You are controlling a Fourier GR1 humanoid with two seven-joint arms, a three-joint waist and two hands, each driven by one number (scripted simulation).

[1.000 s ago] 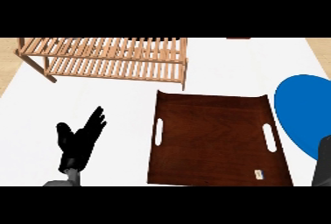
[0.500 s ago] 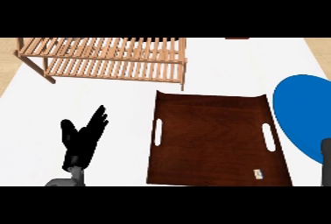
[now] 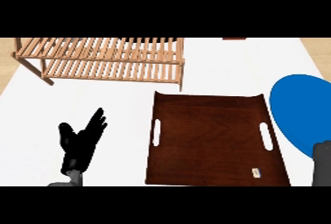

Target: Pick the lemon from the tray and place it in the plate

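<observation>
No lemon visible on the brown tray [image 3: 213, 140] or the blue plate [image 3: 301, 111], so progress unclear; left hand [image 3: 79, 144] resting open and holding nothing, right hand [image 3: 321, 153] barely showing at the edge, fingers impossible to judge.

Left robot hand [image 3: 79, 144] — black, slim fingers; grey forearm stub below.

White, smooth counter top [image 3: 129, 118] filling most of the view, evenly lit. At the far left, a light wooden slatted two-tier rack [image 3: 107, 59] standing on it. Strips of tan wood-toned floor [image 3: 321, 52] visible past the left and right edges.
</observation>
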